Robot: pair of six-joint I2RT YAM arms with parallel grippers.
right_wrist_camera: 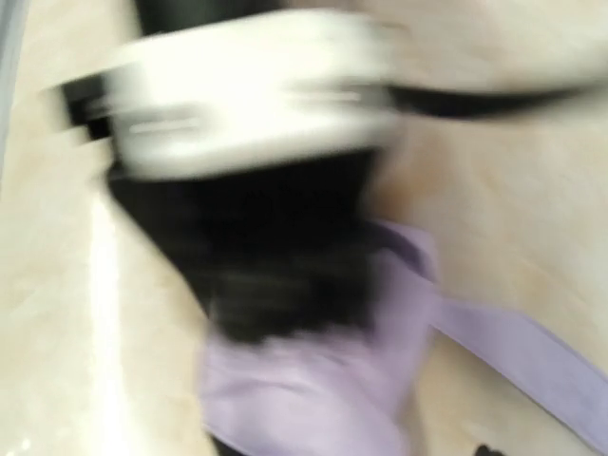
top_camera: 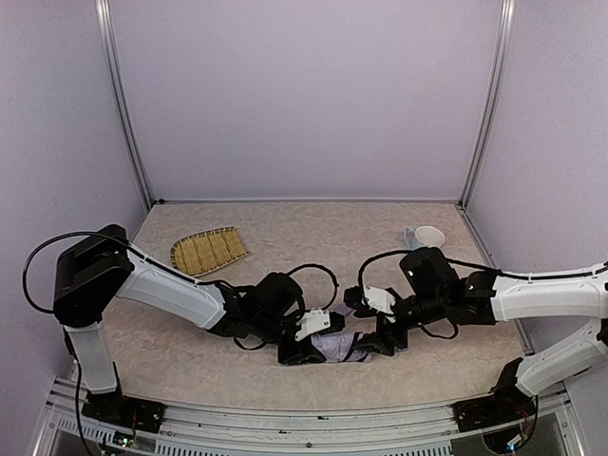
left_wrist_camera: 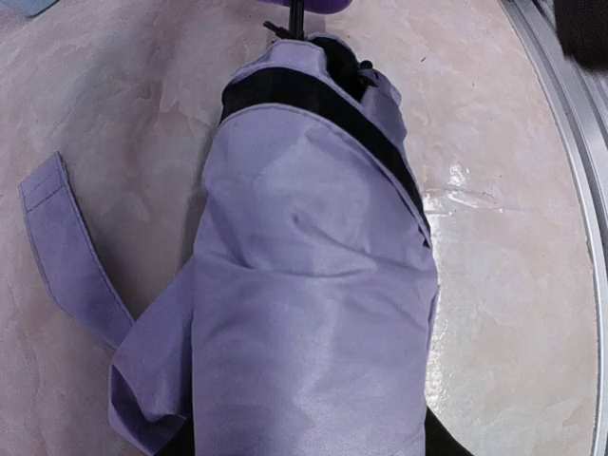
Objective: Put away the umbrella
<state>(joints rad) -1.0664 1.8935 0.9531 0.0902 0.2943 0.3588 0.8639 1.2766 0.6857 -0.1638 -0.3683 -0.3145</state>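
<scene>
From above, one umbrella (top_camera: 337,345) lies folded on the table (top_camera: 285,223), at the near middle, between the two grippers. The left gripper (top_camera: 302,344) is at its left end and the right gripper (top_camera: 378,340) at its right end. One woven tray (top_camera: 209,250) lies far left, and one pale blue cup (top_camera: 429,235) stands far right. In the left wrist view the lavender bundle fills the picture, with one strap (left_wrist_camera: 66,252) hanging loose at its left and one thin black shaft (left_wrist_camera: 296,14) at the top; the left fingers seem clamped around the bundle. The right wrist view is blurred: lavender fabric shows, but whether the right fingers are open or closed I cannot tell.
</scene>
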